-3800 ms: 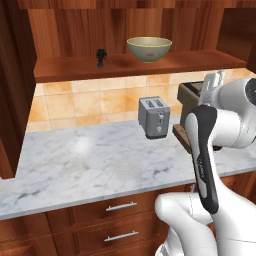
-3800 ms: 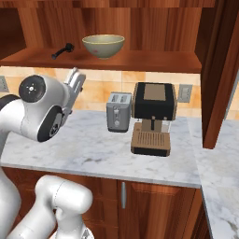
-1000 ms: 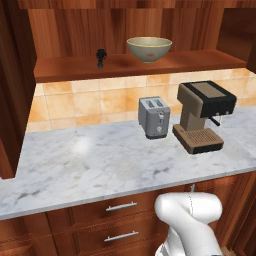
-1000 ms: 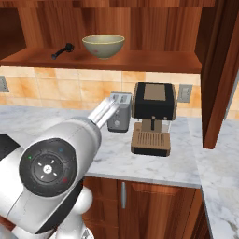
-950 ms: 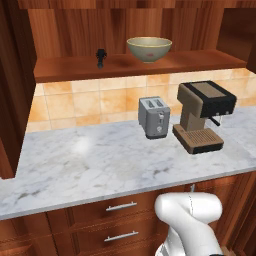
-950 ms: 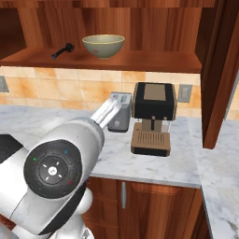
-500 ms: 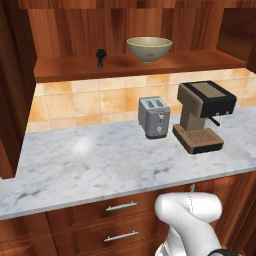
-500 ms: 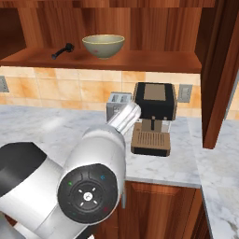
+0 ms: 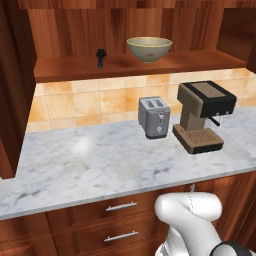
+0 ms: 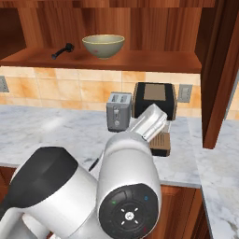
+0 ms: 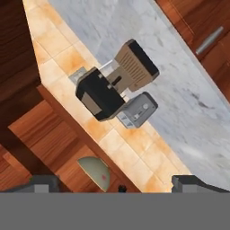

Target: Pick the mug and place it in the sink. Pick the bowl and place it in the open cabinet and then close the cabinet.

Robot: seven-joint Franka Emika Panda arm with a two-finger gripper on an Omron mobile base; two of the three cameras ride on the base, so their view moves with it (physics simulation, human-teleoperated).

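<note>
1. two dark fingertips [image 11: 42, 183] of my claw [image 11: 119, 185] stood far apart at the bottom of the hand view, with nothing between them.
2. my arm [image 10: 126, 186] bulked large in the right base view, its white forearm reaching away from the camera toward the coffee machine [image 10: 155, 103]; in the left base view my white base link [image 9: 189, 216] showed low by the drawers [image 9: 120, 221].
3. my hand was rolled over, so in its view the counter [image 11: 179, 85] lay toward the top and the shelf toward the bottom.
4. the bowl [image 9: 149, 48] sat upright on the wood shelf of the cabinet [image 9: 75, 65], mouth up, its wide axis level; it is round, so it pointed no particular way.
5. a small dark object [image 9: 101, 56] stood on the same shelf, well apart from the bowl.
6. the toaster [image 9: 154, 117] stood just beside the coffee machine on the marble, below the shelf.
</note>
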